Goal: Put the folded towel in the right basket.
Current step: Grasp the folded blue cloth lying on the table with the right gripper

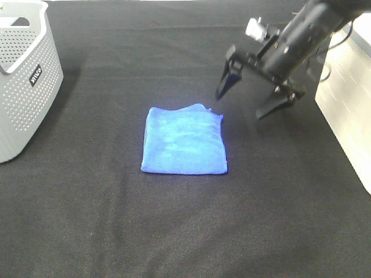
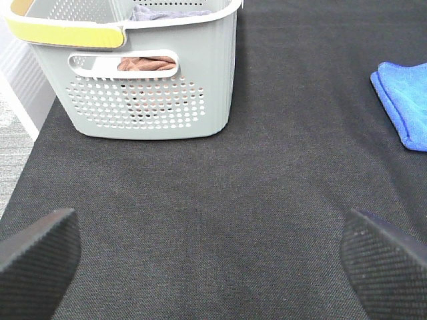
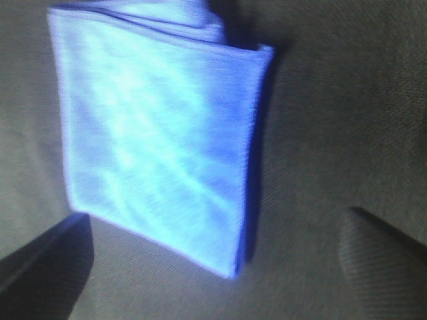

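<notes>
The folded blue towel (image 1: 184, 140) lies flat on the black table, near the middle. My right gripper (image 1: 240, 104) is open and empty. It hangs well above the table, off the towel's far right corner. In the right wrist view the towel (image 3: 157, 133) lies in the left and middle of the picture. The right basket (image 1: 348, 104) shows only as a pale wall at the right edge. My left gripper (image 2: 212, 260) is open and empty over bare table; the towel's edge (image 2: 403, 107) shows far off in that view.
A grey perforated basket (image 1: 23, 75) stands at the far left. In the left wrist view this basket (image 2: 153, 93) holds brownish and grey cloth. Black cloth (image 1: 185, 231) covers the table.
</notes>
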Motion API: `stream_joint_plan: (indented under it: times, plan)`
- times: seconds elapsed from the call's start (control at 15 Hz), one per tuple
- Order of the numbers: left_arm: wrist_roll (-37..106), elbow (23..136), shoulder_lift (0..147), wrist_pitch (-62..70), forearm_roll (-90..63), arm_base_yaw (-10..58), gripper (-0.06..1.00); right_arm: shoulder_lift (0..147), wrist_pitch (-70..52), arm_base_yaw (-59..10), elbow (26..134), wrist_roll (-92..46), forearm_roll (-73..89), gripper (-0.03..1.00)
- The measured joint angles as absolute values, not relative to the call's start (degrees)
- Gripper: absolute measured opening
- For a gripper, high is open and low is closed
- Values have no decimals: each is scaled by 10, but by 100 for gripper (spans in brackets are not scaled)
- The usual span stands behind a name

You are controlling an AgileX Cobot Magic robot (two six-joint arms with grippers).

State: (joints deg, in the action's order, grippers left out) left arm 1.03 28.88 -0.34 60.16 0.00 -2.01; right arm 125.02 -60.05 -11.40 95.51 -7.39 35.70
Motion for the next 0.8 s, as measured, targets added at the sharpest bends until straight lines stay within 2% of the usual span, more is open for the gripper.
stream_joint_plan:
  times: [0.8]
  plan:
    - [10,289,-3,602,0,-20,99,1350,-568,-133,962,-80,419,95]
